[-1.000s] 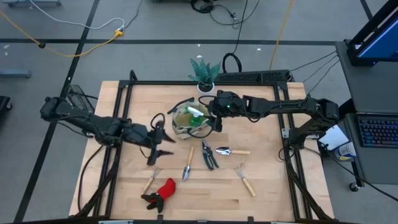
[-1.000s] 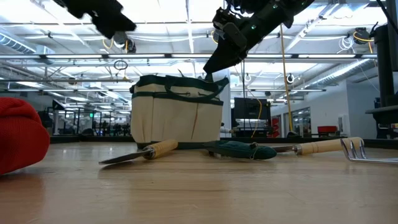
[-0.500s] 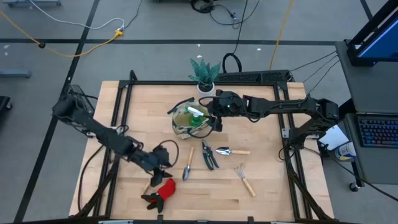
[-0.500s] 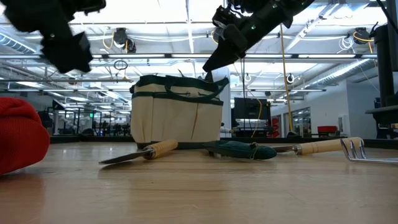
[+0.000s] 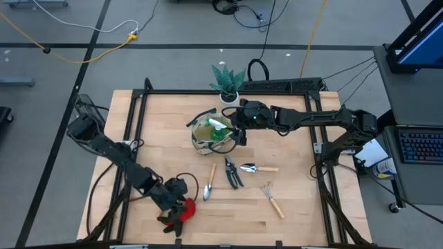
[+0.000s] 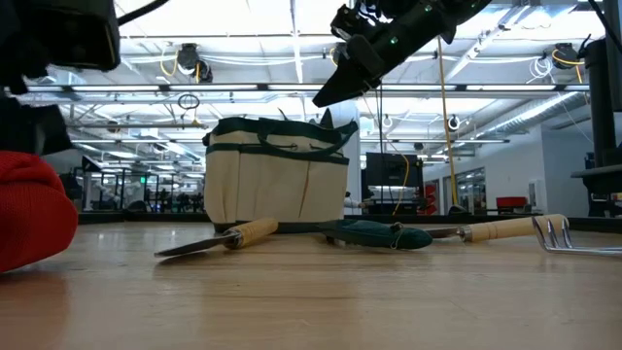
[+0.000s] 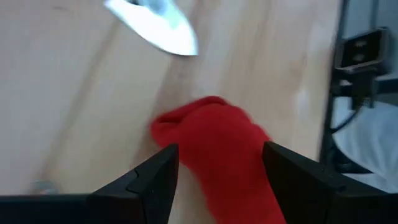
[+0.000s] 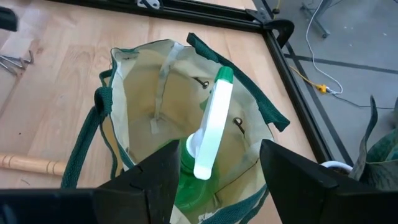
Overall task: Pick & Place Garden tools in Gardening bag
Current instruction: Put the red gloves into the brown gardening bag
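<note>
The red-black glove lies flat on the table near its front edge; it also shows in the left wrist view and the low view. My left gripper is open just above it, one finger standing on each side of the glove. The beige gardening bag stands upright mid-table with the green spray bottle inside it. My right gripper hangs open and empty over the bag's right rim.
A wooden-handled trowel, dark shears, a second trowel and a rake lie on the table to the right of the glove. The trowel's blade lies just beyond the glove. A potted plant stands behind the bag.
My left gripper has travelled from beside the bag toward the table's near edge and down, ending over the red glove. My right arm has kept still over the bag.
</note>
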You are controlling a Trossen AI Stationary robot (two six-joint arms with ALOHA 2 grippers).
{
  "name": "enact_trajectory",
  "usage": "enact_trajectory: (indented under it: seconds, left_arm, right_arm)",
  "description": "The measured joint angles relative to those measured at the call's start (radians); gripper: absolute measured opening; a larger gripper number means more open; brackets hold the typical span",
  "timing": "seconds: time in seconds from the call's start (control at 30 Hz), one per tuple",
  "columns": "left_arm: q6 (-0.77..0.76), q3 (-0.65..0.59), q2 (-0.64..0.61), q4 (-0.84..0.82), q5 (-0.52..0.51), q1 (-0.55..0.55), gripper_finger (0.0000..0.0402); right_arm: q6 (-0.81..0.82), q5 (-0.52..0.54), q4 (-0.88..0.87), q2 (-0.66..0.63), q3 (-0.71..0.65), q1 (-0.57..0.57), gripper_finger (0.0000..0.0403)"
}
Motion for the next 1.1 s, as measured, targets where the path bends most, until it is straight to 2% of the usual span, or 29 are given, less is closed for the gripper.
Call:
enact_trajectory:
  seconds: [0.13,0.53,0.83,0.93,1.1]
  left_arm:
    - [-0.028,0.000,0.006,0.054,-0.001,-0.014,0.0239]
    - [-0.019,0.000,0.006,0.039,-0.025,-0.035,0.0239]
    - [0.004,0.001,0.095,0.043,-0.005,-0.042,0.0234]
    - [0.049,0.001,0.106,0.043,-0.003,-0.047,0.0199]
    - [0.110,0.001,0.096,0.043,0.001,-0.031,0.0088]
  right_arm:
    - [-0.021,0.000,0.003,0.000,0.000,0.000,0.0210]
    - [-0.021,0.000,0.003,0.000,0.000,0.000,0.0209]
    - [-0.021,0.000,0.002,0.000,0.000,0.000,0.0208]
    - [-0.019,0.000,0.002,0.000,0.000,0.000,0.0206]
    - [-0.015,0.000,0.002,0.000,0.000,0.000,0.0206]
